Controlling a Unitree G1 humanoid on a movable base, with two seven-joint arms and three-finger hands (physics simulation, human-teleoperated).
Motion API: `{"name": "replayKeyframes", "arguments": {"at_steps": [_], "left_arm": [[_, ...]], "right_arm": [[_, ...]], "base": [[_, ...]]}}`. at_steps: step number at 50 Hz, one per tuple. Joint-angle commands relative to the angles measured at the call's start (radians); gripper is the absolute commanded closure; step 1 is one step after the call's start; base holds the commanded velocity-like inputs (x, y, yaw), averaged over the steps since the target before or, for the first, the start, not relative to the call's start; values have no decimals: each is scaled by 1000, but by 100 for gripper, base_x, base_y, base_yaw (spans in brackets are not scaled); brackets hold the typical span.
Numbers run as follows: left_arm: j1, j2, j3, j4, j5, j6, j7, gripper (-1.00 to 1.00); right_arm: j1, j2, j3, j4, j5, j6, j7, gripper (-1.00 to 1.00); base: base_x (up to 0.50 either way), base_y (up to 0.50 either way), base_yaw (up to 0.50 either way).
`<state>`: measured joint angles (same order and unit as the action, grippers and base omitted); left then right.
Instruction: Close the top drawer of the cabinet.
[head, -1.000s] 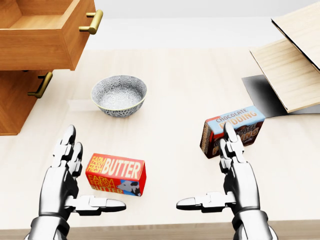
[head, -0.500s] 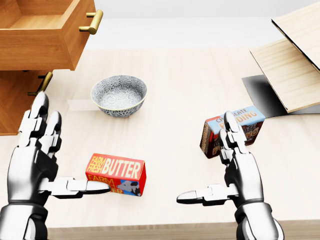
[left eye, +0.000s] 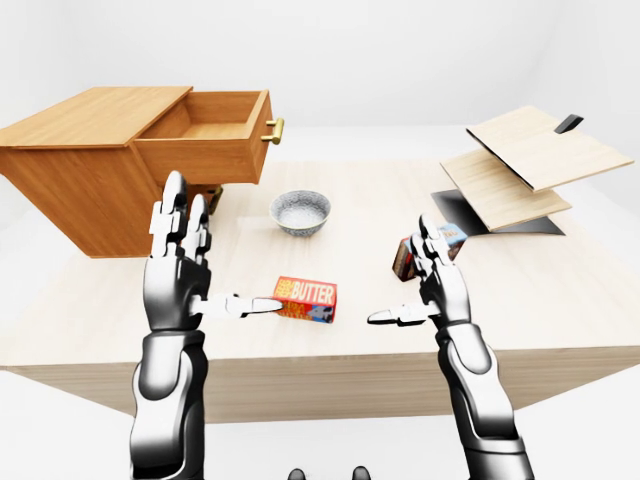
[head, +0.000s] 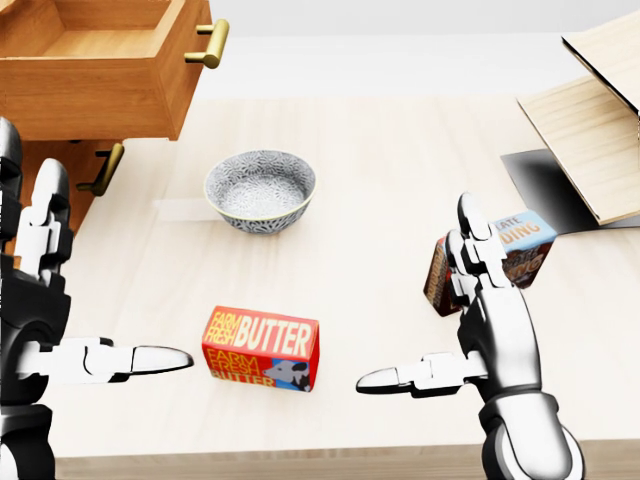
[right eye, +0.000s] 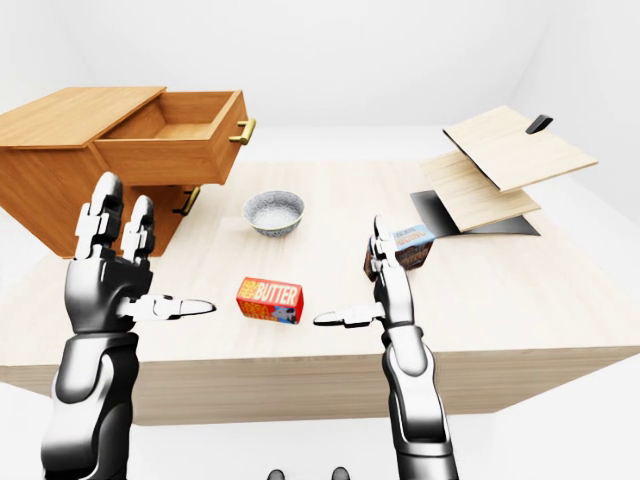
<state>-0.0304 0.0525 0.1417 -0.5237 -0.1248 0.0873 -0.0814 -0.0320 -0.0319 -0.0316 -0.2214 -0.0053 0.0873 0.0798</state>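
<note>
1. Top drawer (left eye: 205, 135) pulled well out of the cabinet (left eye: 85, 165) at the left-eye view's upper left, brass handle (left eye: 272, 131) jutting over the table (left eye: 560, 300); closing not yet begun.
2. Left hand (left eye: 178, 262) raised, fingers spread wide, thumb out sideways, holding nothing; below and short of the drawer face, likely staged for a push.
3. Right hand (head: 490, 325) likewise wide and empty, low over the table's near edge, just beside the pudding box (head: 520, 245).
4. Bowl (head: 260, 190) and butter box (head: 262, 347) between the hands, apart from both.
5. Open air between left hand and drawer; overhanging drawer corner and lower handle (head: 104, 169) the edges to mind.
</note>
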Motion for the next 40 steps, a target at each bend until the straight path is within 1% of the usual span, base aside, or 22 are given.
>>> {"name": "replayKeyframes", "arguments": {"at_steps": [1,12,14,20,31,40], "left_arm": [[3,6,12,-25,-8,0,1,-100],[15,2,5,-30,-1,0,-8,-100],[16,2,4,-31,2,0,-10,-100],[14,2,5,-35,3,0,-12,-100],[16,1,8,-72,-3,0,-10,-100],[34,-5,-4,-98,5,0,-23,-100]], "right_arm": [[4,4,7,-59,-26,0,7,-100],[3,10,1,-69,-11,0,5,-100],[1,15,-8,-74,25,0,4,-100],[8,8,5,-80,3,0,5,-100],[18,6,-2,-134,51,0,47,-100],[18,4,-7,-157,68,0,59,-100]], "base": [[0,50,0],[0,50,0],[0,0,0],[0,0,0],[0,0,0],[7,0,0]]}}
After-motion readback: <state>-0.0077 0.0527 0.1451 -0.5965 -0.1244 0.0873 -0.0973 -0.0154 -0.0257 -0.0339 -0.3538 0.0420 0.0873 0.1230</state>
